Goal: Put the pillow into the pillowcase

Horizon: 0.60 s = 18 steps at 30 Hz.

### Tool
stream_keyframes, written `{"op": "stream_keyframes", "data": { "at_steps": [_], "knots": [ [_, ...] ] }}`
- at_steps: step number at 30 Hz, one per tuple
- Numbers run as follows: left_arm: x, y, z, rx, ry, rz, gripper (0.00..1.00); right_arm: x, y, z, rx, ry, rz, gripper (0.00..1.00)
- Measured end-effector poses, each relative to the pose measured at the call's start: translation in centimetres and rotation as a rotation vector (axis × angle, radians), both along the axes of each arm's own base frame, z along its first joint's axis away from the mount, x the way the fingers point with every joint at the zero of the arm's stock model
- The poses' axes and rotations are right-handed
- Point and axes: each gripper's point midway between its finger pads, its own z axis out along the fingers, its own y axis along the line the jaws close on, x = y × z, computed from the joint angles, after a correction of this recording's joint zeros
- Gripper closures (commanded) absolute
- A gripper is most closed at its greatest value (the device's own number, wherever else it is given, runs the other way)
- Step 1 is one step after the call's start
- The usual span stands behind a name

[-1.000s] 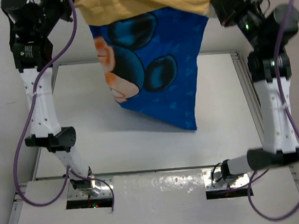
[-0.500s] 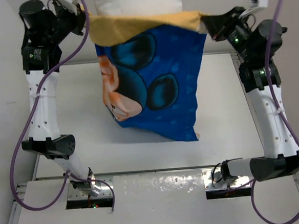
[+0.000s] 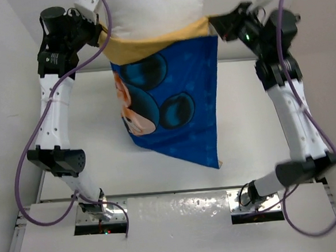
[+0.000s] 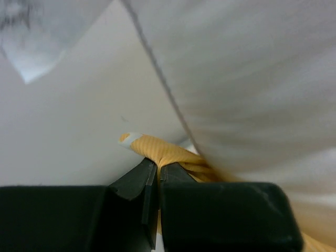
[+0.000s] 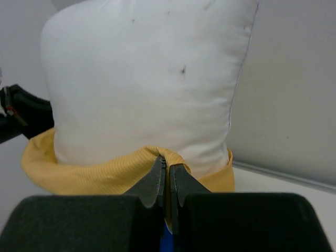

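Orange-yellow cloth is what both arms grip: the turned-out rim of the pillowcase [image 3: 172,102], at the mouth where the pillow goes in. We see the left gripper [image 3: 100,35] clenched on a small fold of that rim at its own side. The right gripper [image 3: 214,26] is pinched tight on a fold at the opposite side, its jaws nearly meeting with only the fabric between them.

We judge the two holds are set well apart and raised so that the mouth stays stretched and the case hangs below it. That way the pillow's own weight can help it settle in.

The pillow [image 3: 154,9] stands in the mouth between the grippers with the orange rim ringing its lower end. Most of its plump white body rises bare above that rim, so we take the insertion as only begun. Below the rim the blue printed face hangs slack and flat, which suggests little filling has reached it. Its lowest corner dips toward the table [image 3: 94,137], and we cannot tell whether it touches.

The table is a plain white, matte sheet, smooth enough that cloth should slide on it rather than catch. A pale grey wall [image 5: 294,79] stands just behind the pillow, and we cannot tell whether the pillow leans on it. Purple cables [image 3: 28,153] loop loosely along both arms, away from the fabric.
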Motion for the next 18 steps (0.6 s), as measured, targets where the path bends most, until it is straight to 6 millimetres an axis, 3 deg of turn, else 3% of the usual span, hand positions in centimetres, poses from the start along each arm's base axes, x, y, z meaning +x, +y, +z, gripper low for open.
{"op": "stream_keyframes", "data": {
  "at_steps": [1,3,4,5,6,8,10,11,13,15,17,18],
  "knots": [
    [0.8,-0.1,0.0,0.004,0.003,0.005,1.00,1.2,0.3,1.4,0.002,-0.009,0.005,1.00],
    [3.2,-0.1,3.3,-0.001,-0.093,0.021,1.00,5.1,0.2,5.0,0.015,-0.064,-0.016,1.00],
    [4.3,0.3,5.8,-0.008,-0.192,0.041,1.00,6.3,-0.5,7.1,0.028,-0.119,-0.040,1.00],
    [5.0,0.8,7.0,-0.009,-0.253,0.065,1.00,7.1,-1.6,8.8,0.039,-0.173,-0.072,1.00],
    [4.7,1.5,7.9,-0.009,-0.291,0.089,1.00,7.4,-2.9,9.2,0.044,-0.195,-0.102,1.00],
    [3.2,2.1,9.0,-0.008,-0.307,0.094,1.00,5.3,-5.3,7.7,0.050,-0.175,-0.159,1.00],
    [0.6,1.2,9.1,-0.002,-0.294,0.055,1.00,1.4,-6.0,3.8,0.068,-0.138,-0.181,1.00],
    [-0.3,0.8,8.2,0.004,-0.270,0.045,1.00,-0.4,-5.8,2.0,0.075,-0.111,-0.177,1.00],
    [-1.7,0.3,5.0,0.030,-0.176,0.028,1.00,-1.8,-4.7,1.6,0.089,-0.106,-0.129,1.00],
    [-1.6,-0.1,4.4,0.024,-0.110,0.010,1.00,-0.6,-3.0,1.8,0.087,-0.054,-0.045,1.00],
    [1.2,0.2,7.1,-0.013,-0.183,0.018,1.00,2.5,-2.1,3.8,0.085,-0.035,0.001,1.00],
    [2.3,1.0,8.1,-0.030,-0.228,0.040,1.00,4.4,-2.5,5.4,0.086,-0.067,-0.014,1.00]
  ]
}}
